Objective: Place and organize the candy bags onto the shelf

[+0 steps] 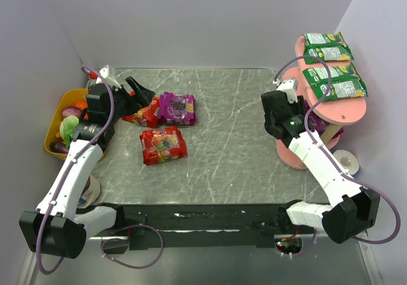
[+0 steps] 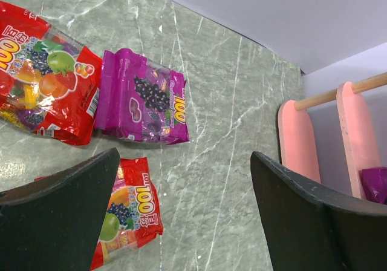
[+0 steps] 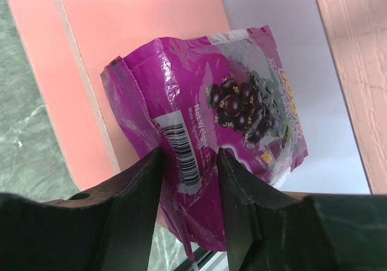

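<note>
Purple bag (image 3: 242,101) pinched in right gripper (image 3: 190,159) shows clearly only wrist-side.

Glossy candy bags (image 2: 142,98), matt shelf (image 1: 340,111)

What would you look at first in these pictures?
Probably the tall pink shelf at the right of the table, with two green candy bags lying on its top board. Next, the right pincer pinching a shiny purple bag at the shelf, and two red bags plus another purple one on the table near the left pincer.
</note>
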